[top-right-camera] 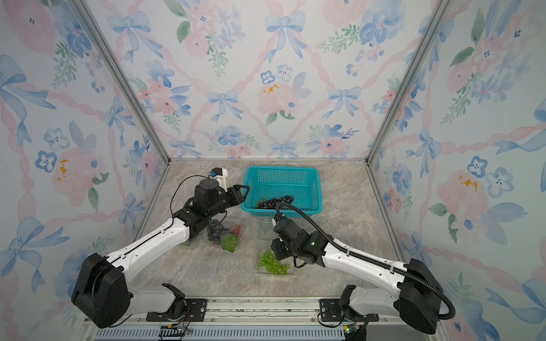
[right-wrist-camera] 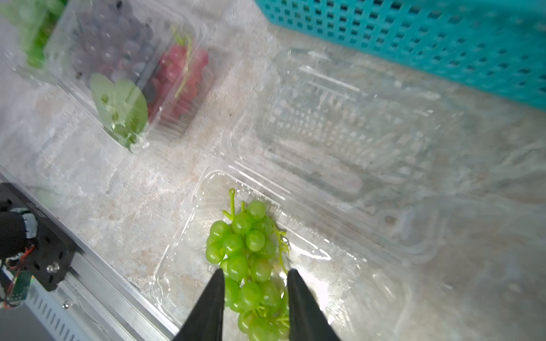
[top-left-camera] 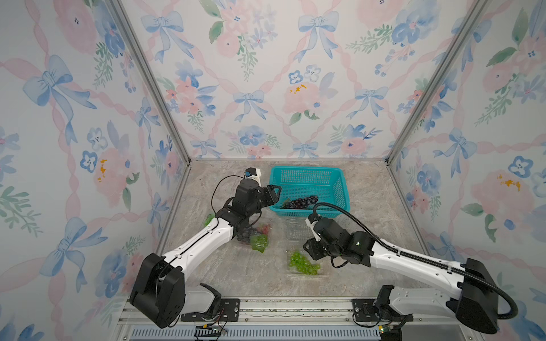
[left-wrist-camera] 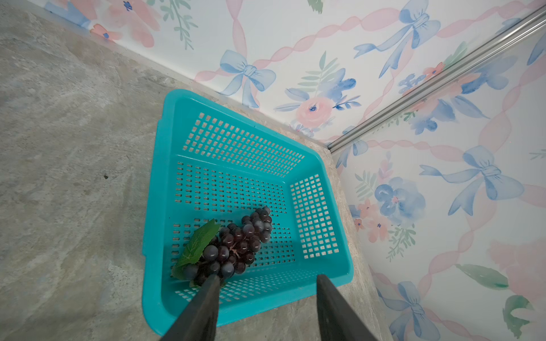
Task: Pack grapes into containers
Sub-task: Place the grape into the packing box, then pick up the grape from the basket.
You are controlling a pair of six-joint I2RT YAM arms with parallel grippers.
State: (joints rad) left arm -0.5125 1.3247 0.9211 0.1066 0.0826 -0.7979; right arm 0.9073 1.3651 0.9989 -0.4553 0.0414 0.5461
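The right tool [right-wrist-camera: 256, 271] stands released, its fingers apart above the green grape bunch [right-wrist-camera: 245, 236], which lies on the floor of the open clamshell tray [right-wrist-camera: 183, 280] near the front of the bench [right-wrist-camera: 103, 183]. The fingers are up clear of the berries, with nothing in the gap between them. The tray's lid [right-wrist-camera: 339, 124] lies flat toward the teal basket [right-wrist-camera: 413, 35], and a careless sweep could fold or shove it.

The left tool [left-wrist-camera: 267, 277] is also released and empty, poised over the near end of the basket [left-wrist-camera: 153, 206] beside the dark purple bunch [left-wrist-camera: 236, 245], the only grapes in the basket. One finger is well above the leaf [left-wrist-camera: 198, 245]. Closing there would catch nothing. The other finger is also high, clear of the basket wall, but a descent could strike the rim and slide the basket.

The other clamshell [right-wrist-camera: 124, 53] already holds dark and red grapes, with a leaf [right-wrist-camera: 121, 109] at its edge. I cannot tell whether it is latched. Both arms work close together, so carrying the dark bunch across risks a collision.
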